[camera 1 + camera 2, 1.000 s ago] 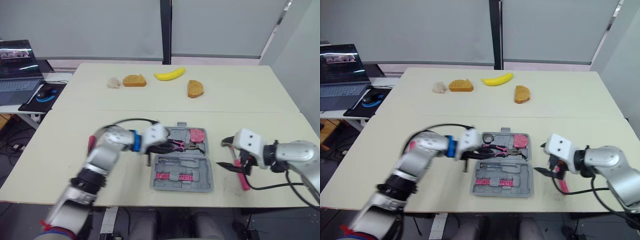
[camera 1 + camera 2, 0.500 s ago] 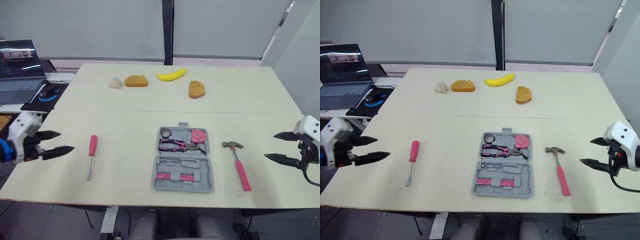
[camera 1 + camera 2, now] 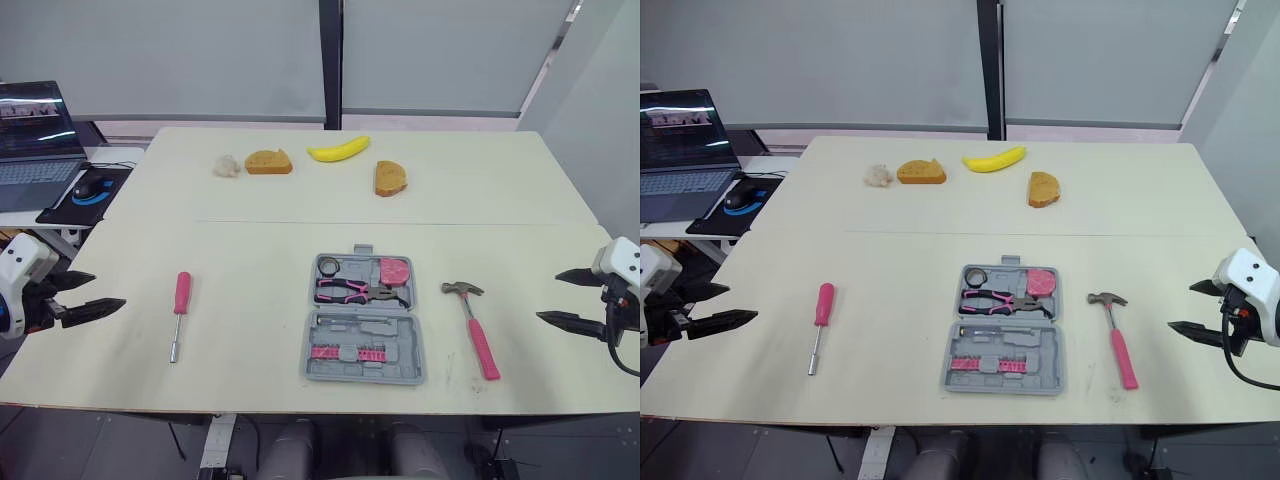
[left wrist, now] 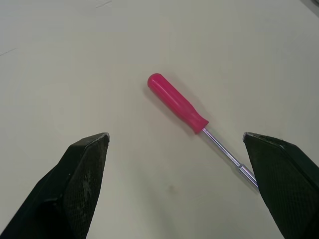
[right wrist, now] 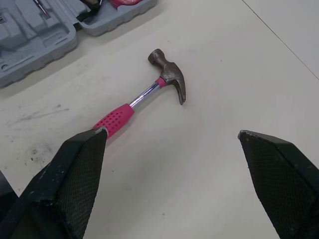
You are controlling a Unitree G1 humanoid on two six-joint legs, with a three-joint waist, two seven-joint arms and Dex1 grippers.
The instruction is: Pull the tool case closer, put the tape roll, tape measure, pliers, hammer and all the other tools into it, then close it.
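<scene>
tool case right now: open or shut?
Open. The tool case lies spread flat with both halves facing up, and the pliers show inside the far half.

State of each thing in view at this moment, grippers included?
tool case: open, flat on the table
pliers: inside the case
hammer: on the table, outside the case
screwdriver: on the table, outside the case
left gripper: open, empty
right gripper: open, empty
laptop: open, screen lit
</scene>
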